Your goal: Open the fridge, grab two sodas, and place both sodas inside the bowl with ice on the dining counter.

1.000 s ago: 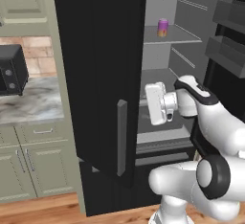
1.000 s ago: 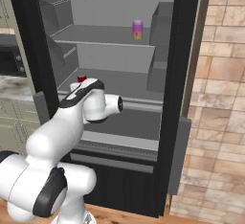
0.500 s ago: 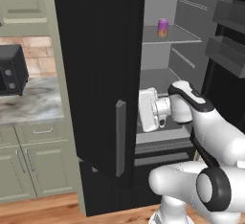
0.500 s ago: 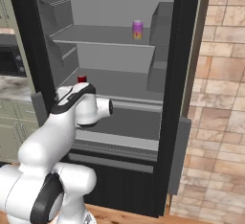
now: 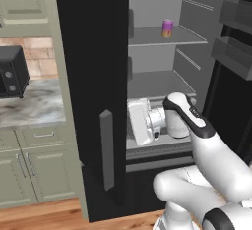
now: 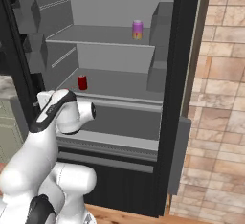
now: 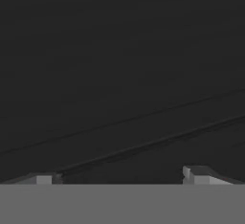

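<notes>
The fridge point(image 5: 93, 76) is standing with its right door swung open in the left base view, its left door partly open and carrying a long grey handle point(image 5: 107, 148). The purple-to-orange soda point(image 5: 167, 28) is sitting upright on the upper shelf point(image 5: 147, 37), toward its right. The arm's white wrist point(image 5: 142, 122) is reaching into the lower part of the compartment, just beside the partly open left door's edge; the fingers are hidden there. A black microwave point(image 5: 12, 71) is resting on the marble counter point(image 5: 34, 108) at left.

In the right base view, the red soda point(image 6: 82, 82) is standing on the middle shelf point(image 6: 119, 86) near the left wall, and the purple soda point(image 6: 137, 29) is sitting above on the upper shelf. The arm is bending in front of the lower drawer point(image 6: 119, 122).

In the hand view, the gripper point(image 7: 122, 177) is facing a dark surface close up, its fingertips point(image 7: 198, 176) standing wide apart and holding nothing.
</notes>
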